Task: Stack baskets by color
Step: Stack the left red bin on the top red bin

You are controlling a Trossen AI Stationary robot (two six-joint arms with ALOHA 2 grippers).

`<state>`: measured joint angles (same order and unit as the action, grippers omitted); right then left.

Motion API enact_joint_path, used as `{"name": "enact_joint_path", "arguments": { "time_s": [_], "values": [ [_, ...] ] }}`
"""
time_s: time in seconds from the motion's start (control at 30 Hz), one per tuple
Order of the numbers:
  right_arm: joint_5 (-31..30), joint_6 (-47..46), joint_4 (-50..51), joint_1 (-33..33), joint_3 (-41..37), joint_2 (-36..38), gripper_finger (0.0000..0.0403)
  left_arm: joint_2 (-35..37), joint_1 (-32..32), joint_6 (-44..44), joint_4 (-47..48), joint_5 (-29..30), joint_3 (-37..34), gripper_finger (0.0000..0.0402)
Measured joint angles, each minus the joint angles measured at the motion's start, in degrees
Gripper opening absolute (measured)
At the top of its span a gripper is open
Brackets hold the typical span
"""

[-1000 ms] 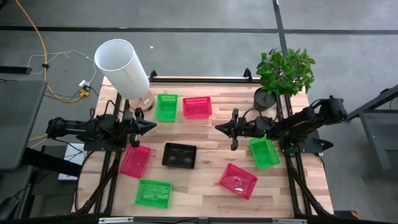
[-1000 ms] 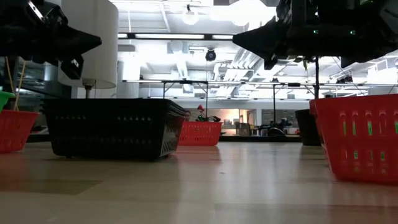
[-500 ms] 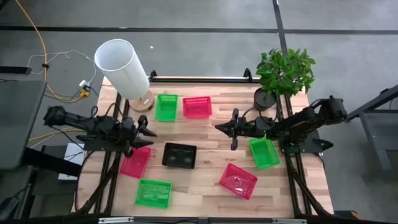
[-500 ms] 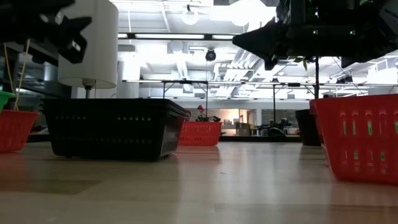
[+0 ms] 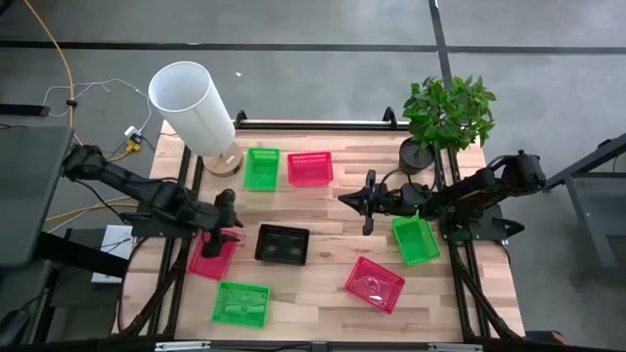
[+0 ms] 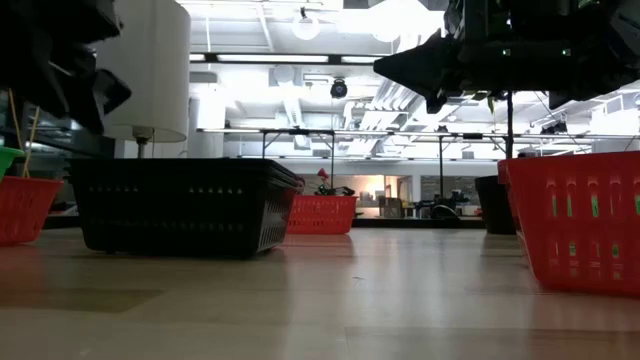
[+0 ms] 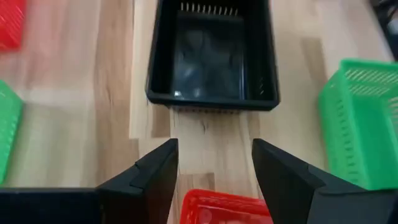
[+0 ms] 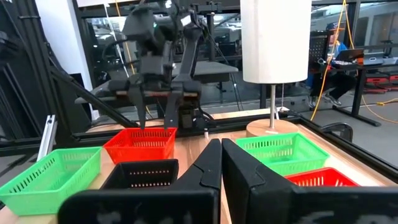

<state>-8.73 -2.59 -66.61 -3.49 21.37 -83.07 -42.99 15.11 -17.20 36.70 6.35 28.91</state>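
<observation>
Reaching in from the table's left edge, the left arm bends down so that the left gripper (image 5: 223,220) points steeply at the wood, its two dark fingers (image 7: 152,177) spread wide with nothing between them. It hangs over the far end of a pink basket (image 5: 212,253), whose red-looking rim (image 7: 225,207) shows just below the parted fingers in the left wrist view. Just beside that sits the black basket (image 5: 283,244), glossy inside, a shallow rectangle with slotted sides. Stretched level from the table's right side, the right arm holds the right gripper (image 5: 345,199) above bare boards near the table's middle, its fingers (image 8: 208,165) pressed together and empty. One green basket (image 5: 415,239) lies under that arm; another green basket (image 5: 242,302) sits at the front left, and a third green basket (image 5: 261,167) stands at the back next to a pink basket (image 5: 310,167). A further pink basket (image 5: 375,283) lies tilted at the front right. All are thin plastic mesh on pale wooden planks (image 5: 323,293)
</observation>
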Motion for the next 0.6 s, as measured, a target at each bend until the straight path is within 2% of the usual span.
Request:
{"name": "enact_joint_path", "arguments": {
  "time_s": [0.13,0.23,0.3,0.47,0.6],
  "values": [
    [0.00,0.01,0.46,0.00,0.00,0.00,0.0000,-7.32,-0.07,-4.89,0.68,-1.23,1.59,0.0193],
    [0.01,0.02,1.18,0.00,0.02,0.00,0.0000,-12.22,-0.49,-12.49,4.70,-0.15,3.39,0.0193],
    [0.02,0.02,1.30,0.00,0.02,0.00,0.0000,-14.88,-0.84,-15.29,9.25,-1.92,5.45,0.0193],
    [0.02,0.02,1.81,0.00,0.02,0.00,0.0000,-18.19,-0.43,-12.44,15.36,-5.27,10.69,0.0193],
    [0.05,-0.07,2.17,0.00,0.02,0.00,0.0000,-20.14,-0.02,-6.34,21.92,-2.21,12.55,0.0193]
  ]
}}
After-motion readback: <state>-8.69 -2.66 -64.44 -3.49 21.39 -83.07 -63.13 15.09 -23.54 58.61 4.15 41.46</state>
